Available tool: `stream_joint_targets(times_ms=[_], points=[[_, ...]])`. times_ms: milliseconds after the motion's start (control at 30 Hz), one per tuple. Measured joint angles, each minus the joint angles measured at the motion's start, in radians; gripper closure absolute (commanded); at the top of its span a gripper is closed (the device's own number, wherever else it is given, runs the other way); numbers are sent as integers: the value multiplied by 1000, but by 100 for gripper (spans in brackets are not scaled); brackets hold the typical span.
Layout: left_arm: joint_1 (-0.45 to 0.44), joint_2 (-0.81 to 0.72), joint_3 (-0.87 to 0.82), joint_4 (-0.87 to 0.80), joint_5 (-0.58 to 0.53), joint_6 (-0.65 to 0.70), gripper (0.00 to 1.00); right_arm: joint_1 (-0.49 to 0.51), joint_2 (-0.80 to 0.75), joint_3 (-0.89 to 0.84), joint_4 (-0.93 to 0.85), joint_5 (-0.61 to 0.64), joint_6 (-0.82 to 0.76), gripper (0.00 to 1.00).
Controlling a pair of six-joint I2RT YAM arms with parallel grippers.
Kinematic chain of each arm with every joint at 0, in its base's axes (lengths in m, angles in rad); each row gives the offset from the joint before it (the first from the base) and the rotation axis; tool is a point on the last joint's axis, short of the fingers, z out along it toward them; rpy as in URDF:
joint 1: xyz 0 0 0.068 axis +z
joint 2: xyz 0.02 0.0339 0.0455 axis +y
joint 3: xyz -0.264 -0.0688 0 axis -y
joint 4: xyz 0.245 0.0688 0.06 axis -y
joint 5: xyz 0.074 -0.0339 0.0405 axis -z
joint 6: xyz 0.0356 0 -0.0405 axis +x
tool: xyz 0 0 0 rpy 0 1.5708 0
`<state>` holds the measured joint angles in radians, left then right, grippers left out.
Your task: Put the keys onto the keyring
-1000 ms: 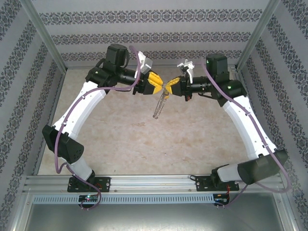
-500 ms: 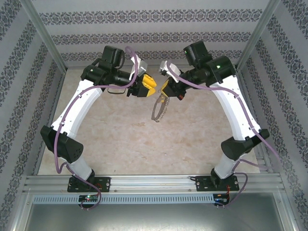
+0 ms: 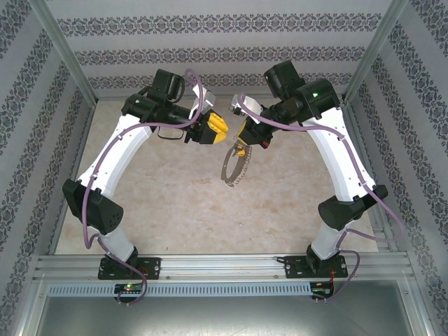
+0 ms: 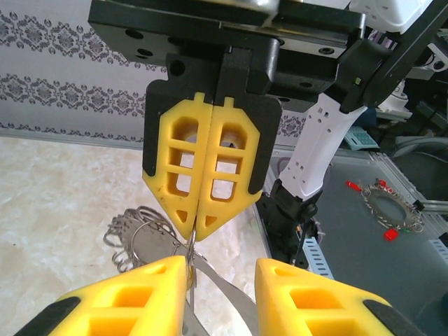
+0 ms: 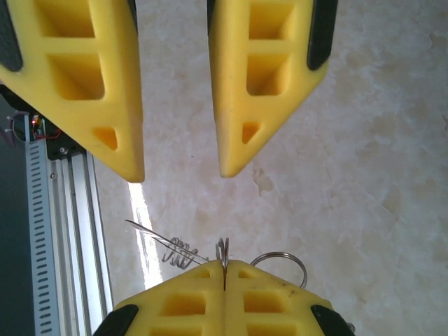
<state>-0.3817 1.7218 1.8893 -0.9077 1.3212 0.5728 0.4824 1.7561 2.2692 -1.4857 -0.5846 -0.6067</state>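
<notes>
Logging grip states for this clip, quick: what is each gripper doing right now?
Left gripper: open, nothing between its fingers.
Right gripper: shut on the keyring, which hangs from its tips.

At the bottom edge, the left gripper (image 4: 220, 280), yellow fingers (image 4: 119, 301) apart, nothing clamped between. Straight ahead and facing it, the right gripper (image 4: 194, 236), tips pointing down, yellow pads (image 4: 231, 161) pressed flat together, pinching a thin wire of the keyring (image 4: 140, 238) at the very tips. Behind and left of those tips, a bunch of silver loops above the pale marbled table (image 4: 49, 210). From the pinch, a shiny strand running down into the gap, close by the left-hand finger. Farther back, patterned wallpaper (image 4: 63, 77). To the right, a white arm link (image 4: 318, 147) and, past the table edge, a dark grey surface (image 4: 350, 238) with a second ring of silver pieces (image 4: 392, 208) and small red bits beside it.
</notes>
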Motion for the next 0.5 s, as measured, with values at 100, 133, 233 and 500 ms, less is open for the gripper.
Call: stream_joint_targets(times_ms=[100, 133, 233, 500], points=[[-16, 12, 0, 0, 4, 0, 69, 0, 0, 0, 0, -4, -2, 100], [-21, 16, 0, 0, 6, 0, 69, 0, 0, 0, 0, -5, -3, 100], [-33, 31, 5, 0, 7, 0, 69, 0, 0, 0, 1, -7, -3, 100], [-45, 56, 26, -2, 7, -1, 74, 0, -2, -1, 3, -11, -3, 100]])
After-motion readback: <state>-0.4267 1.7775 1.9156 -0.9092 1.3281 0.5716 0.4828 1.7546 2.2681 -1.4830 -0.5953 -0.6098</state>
